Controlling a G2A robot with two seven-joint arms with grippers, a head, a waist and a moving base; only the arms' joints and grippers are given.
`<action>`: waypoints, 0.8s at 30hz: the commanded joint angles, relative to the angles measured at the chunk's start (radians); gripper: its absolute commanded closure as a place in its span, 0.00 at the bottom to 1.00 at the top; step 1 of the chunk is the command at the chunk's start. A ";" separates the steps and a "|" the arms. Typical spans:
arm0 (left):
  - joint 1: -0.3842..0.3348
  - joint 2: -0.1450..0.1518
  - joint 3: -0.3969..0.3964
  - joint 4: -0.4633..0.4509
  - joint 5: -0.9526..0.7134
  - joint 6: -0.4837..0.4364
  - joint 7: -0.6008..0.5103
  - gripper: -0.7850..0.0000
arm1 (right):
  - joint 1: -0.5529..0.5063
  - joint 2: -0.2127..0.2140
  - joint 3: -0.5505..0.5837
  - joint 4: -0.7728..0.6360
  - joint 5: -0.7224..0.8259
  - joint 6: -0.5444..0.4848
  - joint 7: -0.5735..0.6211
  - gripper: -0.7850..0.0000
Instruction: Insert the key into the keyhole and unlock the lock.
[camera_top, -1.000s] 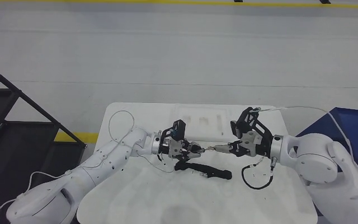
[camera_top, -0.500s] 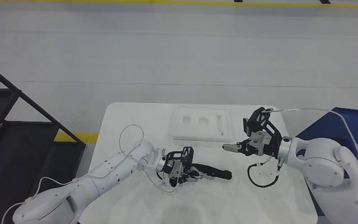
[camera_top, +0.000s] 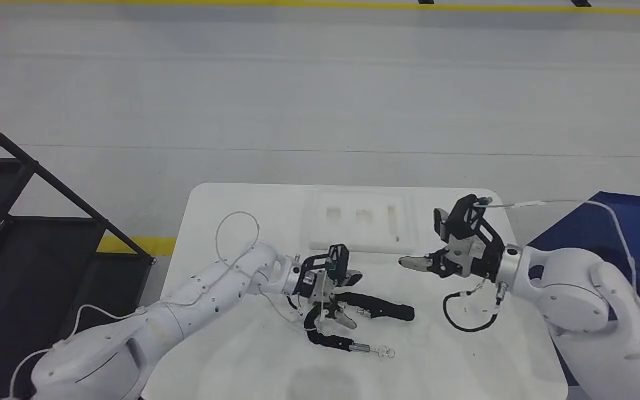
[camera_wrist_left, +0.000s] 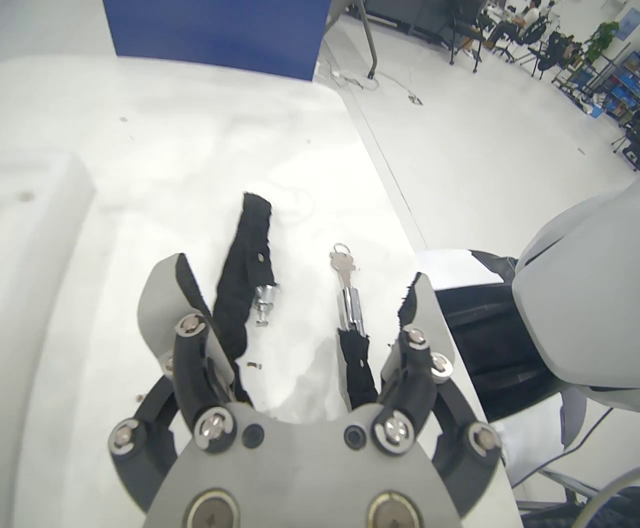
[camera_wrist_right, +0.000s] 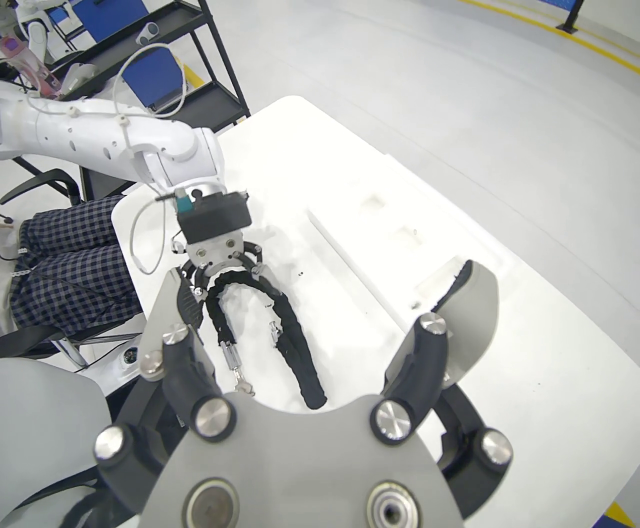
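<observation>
A cable lock (camera_top: 378, 309) in a black fabric sleeve lies on the white table (camera_top: 230, 215), bent into a U. One end is a chrome cylinder (camera_wrist_left: 352, 310) with the key (camera_wrist_left: 342, 262) stuck in it. The other end carries a bare metal pin (camera_wrist_left: 264, 300), apart from the cylinder. My left gripper (camera_wrist_left: 299, 274) is open and low over the bend of the cable, with both legs running out between its fingers. My right gripper (camera_top: 408, 263) hangs open to the right of the lock, holding nothing. From there I see the lock (camera_wrist_right: 295, 340), the key (camera_wrist_right: 242, 382) and the left gripper (camera_wrist_right: 220, 270).
A white foam tray (camera_top: 360, 220) with shallow cut-outs lies along the table's back edge. The key (camera_top: 378, 351) rests near the table's front edge. A black rack (camera_top: 40, 230) stands off the left side and a blue panel (camera_top: 605, 215) off the right.
A second ago both grippers met in the air at the lock and key. The left has since come down to the table and opened; the right has drawn back to the right, open.
</observation>
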 joint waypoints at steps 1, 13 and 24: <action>-0.041 0.016 -0.005 -0.008 -0.009 0.000 0.000 0.00 | 0.023 -0.002 -0.011 0.045 -0.019 -0.060 -0.022 0.00; -0.303 0.109 -0.020 -0.072 -0.227 0.000 -0.072 0.00 | 0.267 -0.023 -0.102 0.276 -0.037 -0.286 -0.077 0.00; -0.484 0.120 0.002 -0.059 -0.397 0.000 -0.181 0.00 | 0.520 -0.032 -0.147 0.474 0.060 -0.421 -0.034 0.00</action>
